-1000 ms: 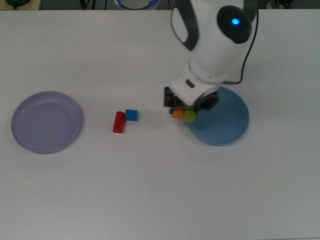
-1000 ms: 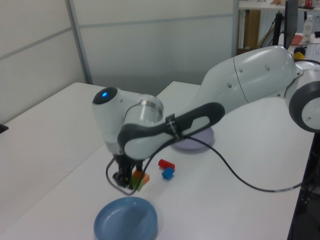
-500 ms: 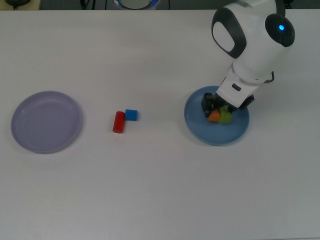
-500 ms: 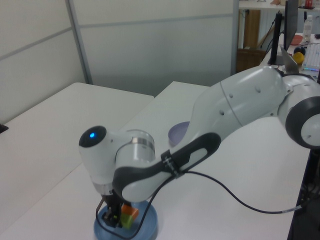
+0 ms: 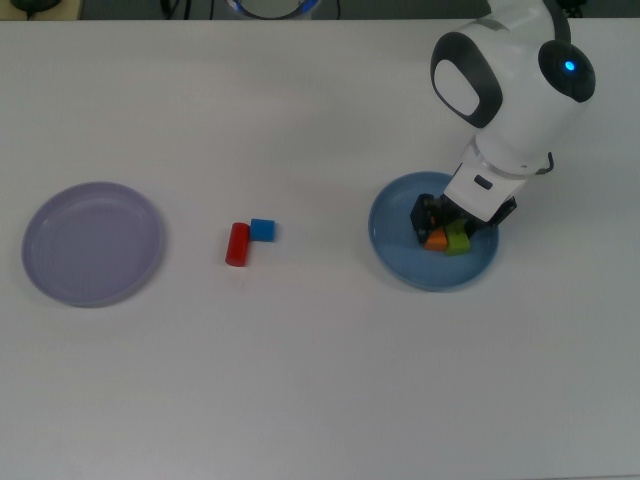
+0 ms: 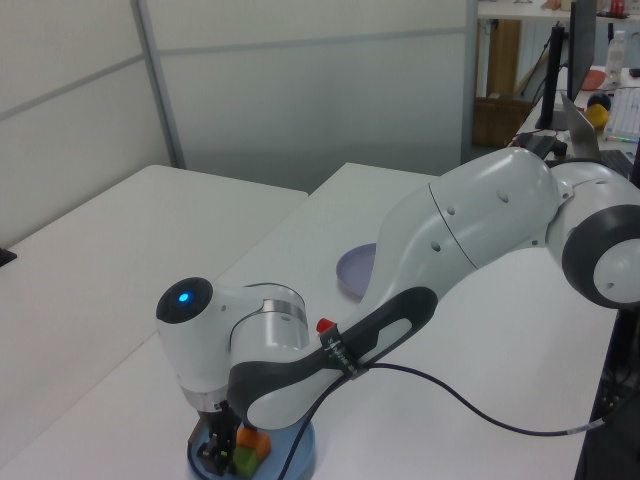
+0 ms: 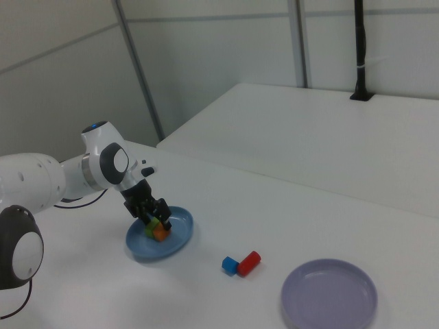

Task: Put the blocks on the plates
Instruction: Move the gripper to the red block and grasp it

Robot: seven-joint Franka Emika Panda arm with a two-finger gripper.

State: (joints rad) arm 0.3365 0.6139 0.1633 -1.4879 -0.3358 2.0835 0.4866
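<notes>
Blocks at gripper: orange block (image 5: 434, 239) and green block (image 5: 458, 241), side by side, between the opening fingers of the gripper (image 5: 446, 236).
Gripper state: opening, letting go of both pieces; low over the blue plate (image 5: 395, 255), inside its rim, toward the top view's right half.
Contact with plate: blocks at or just above the plate floor; cannot tell from the left view or right view whether touching.
Step in hand: setting down the pair on the blue plate; judged nearly complete, release under way.
Advice for release: keep opening slowly, then lift straight up, to avoid dragging either piece toward the rim.
Risk: two pieces let go together may shift or topple on opening; green block (image 6: 243, 461) sits nearer the plate edge in the left view.
Remaining blocks: red block (image 5: 237, 244) and blue block (image 5: 263, 230), touching, on the bare table (image 5: 300, 380) between the plates, well apart from the arm.
Lavender plate (image 5: 92, 243): at the top view's left, nothing on it; likely destination for the red and blue pieces.
</notes>
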